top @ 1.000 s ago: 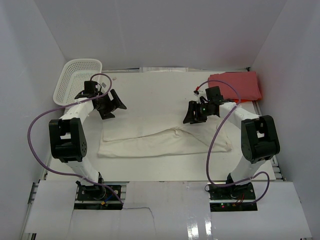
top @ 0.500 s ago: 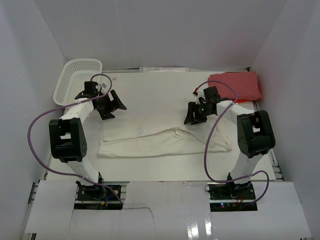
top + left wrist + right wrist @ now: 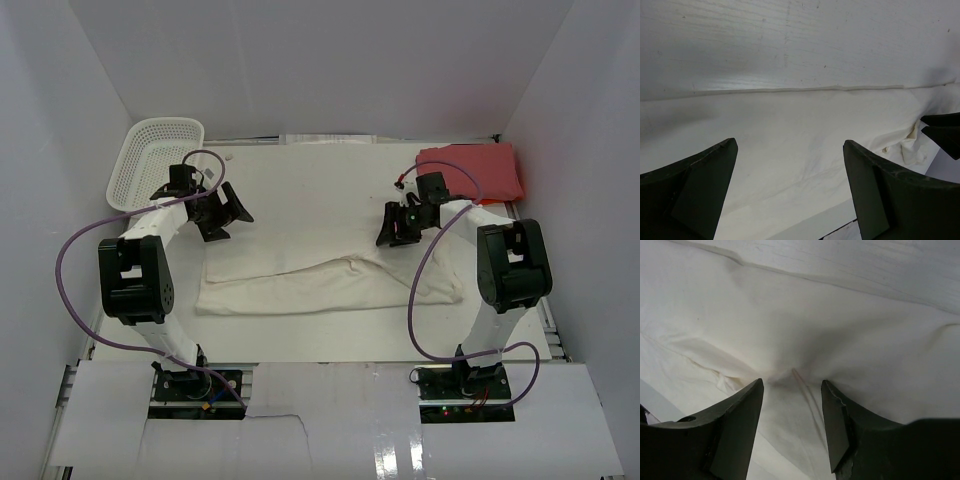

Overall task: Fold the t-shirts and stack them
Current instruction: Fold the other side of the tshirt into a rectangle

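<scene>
White table [image 3: 300, 170] fills most of the top view. The cream-white t-shirt [image 3: 320, 288] is the biggest item on it: a long flattened band running from under the left fingers across to under the right fingers, with most of it nearer the bases than either set of fingertips. A slanted edge crosses it mid-way, so it looks partly folded, not a compact rectangle. The red t-shirt [image 3: 480, 168] sits beyond and outboard of the right fingers, well apart from them, and already looks like a tidy folded block. The white mesh basket [image 3: 150, 160] is beyond and outboard of the left fingers, with nothing visible in it. The left gripper [image 3: 236, 222] hovers low over the left end of the cream cloth, its jaws spread wide and nothing between them; in the left wrist view the cloth edge lies just past the fingertips. The right gripper [image 3: 392, 238] is low over the right end, jaws apart but narrower. In the right wrist view a small pucker of cloth [image 3: 792, 374] sits just ahead of the gap, not pinched. Progress judgement: red looks done, cream about halfway. Left to do: grip the far edge, finish the folds, stack one shirt on the other.
</scene>
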### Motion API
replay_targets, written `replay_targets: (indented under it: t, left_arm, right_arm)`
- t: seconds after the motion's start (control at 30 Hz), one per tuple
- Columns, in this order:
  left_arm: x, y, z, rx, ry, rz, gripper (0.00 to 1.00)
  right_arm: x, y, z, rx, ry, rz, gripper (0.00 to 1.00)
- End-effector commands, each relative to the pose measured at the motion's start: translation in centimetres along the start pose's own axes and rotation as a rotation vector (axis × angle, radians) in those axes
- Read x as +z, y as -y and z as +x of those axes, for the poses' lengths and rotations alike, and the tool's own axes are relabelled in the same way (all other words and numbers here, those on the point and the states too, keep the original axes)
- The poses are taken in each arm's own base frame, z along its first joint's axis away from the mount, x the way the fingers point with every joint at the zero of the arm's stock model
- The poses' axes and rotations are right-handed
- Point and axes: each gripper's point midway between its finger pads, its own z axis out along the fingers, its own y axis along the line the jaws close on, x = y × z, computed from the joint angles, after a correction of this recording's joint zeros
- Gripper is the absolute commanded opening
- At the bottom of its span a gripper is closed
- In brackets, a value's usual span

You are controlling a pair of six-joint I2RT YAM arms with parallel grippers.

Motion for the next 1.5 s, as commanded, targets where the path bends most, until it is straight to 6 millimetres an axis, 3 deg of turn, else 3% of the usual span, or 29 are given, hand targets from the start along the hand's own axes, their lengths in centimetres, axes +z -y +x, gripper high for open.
replay_targets:
  t: [0.0,0.2,0.5,0.57,0.67,0.8,1.07,1.2,1.23,1.37,1.47]
  left_arm:
    - [-1.1,1.0,-0.4,0.035,0.032,0.032,0.98]
    - [-1.1,1.1,-0.5,0.035,0.03,0.039,0.98]
    - [-1.1,1.1,-0.4,0.033,0.029,0.041,0.98]
    - [-1.1,1.1,-0.4,0.034,0.028,0.04,0.98]
    - [-1.1,1.1,-0.4,0.033,0.028,0.042,0.98]
    - [-1.1,1.1,-0.4,0.035,0.029,0.041,0.98]
    - [-1.1,1.2,-0.5,0.034,0.029,0.044,0.98]
    - [-1.2,1.3,-0.5,0.035,0.029,0.047,0.98]
    - [-1.2,1.2,-0.4,0.036,0.029,0.045,0.98]
    - [-1.2,1.3,-0.4,0.036,0.03,0.046,0.98]
    - [-1.2,1.3,-0.4,0.035,0.029,0.049,0.98]
  right_arm:
    - [-0.6,-0.2,-1.7,-0.037,0.044,-0.01,0.56]
    - [0.2,-0.6,-0.5,-0.014,0.006,-0.057,0.49]
    - [0.0,-1.6,0.6,-0.016,-0.026,-0.101,0.47]
    - [-0.1,-1.7,0.5,-0.017,-0.026,-0.106,0.43]
    - [-0.2,-2.1,0.6,-0.021,-0.027,-0.123,0.25]
    - [-0.4,-2.5,0.8,-0.022,-0.036,-0.143,0.08]
    - [-1.8,-4.7,1.6,-0.031,-0.026,-0.211,0.08]
    - [-2.3,-5.7,4.2,-0.02,-0.059,-0.199,0.08]
    - [-2.4,-6.5,6.0,-0.034,-0.083,-0.199,0.08]
    - [-2.9,-7.9,8.9,-0.032,-0.091,-0.212,0.08]
    - [-3.7,-8.5,9.9,-0.035,-0.083,-0.216,0.08]
